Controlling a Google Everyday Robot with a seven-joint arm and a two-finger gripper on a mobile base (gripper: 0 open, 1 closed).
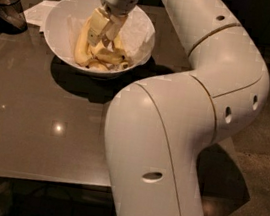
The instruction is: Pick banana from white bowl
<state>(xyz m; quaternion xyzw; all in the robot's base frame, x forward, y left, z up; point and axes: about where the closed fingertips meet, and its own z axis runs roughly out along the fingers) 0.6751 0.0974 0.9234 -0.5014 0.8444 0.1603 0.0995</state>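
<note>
Camera view is mostly robot, says Mira: the white arm (192, 98) fills the right side and reaches back over the dark table (20, 128). What sits under its end?

Tom: The white bowl (54, 22), near the table's far edge, lined with crumpled paper (136, 29). The banana (113, 56), the thick curved one with dark tips, lies in the bottom of it. A longer, paler banana (81, 46) lies along the left wall beside it.

Mira: And the gripper (98, 41)?

Tom: Down inside the bowl, right over the fruit, touching it or nearly so. It is about half open, but I cannot tell whether it has hold of anything. The banana looks to be resting on the paper.

Mira: Which step is that, then?

Tom: The grasp itself, I judge. The reach is made and the lift is not yet done.

Mira: And the next move?

Tom: It calls for closing on the curved banana alone, across its thick middle, then rising straight up clear of the rim. The risks, as I see them, are pinching the paper or the paler banana along with it, or dragging the bowl.
</note>
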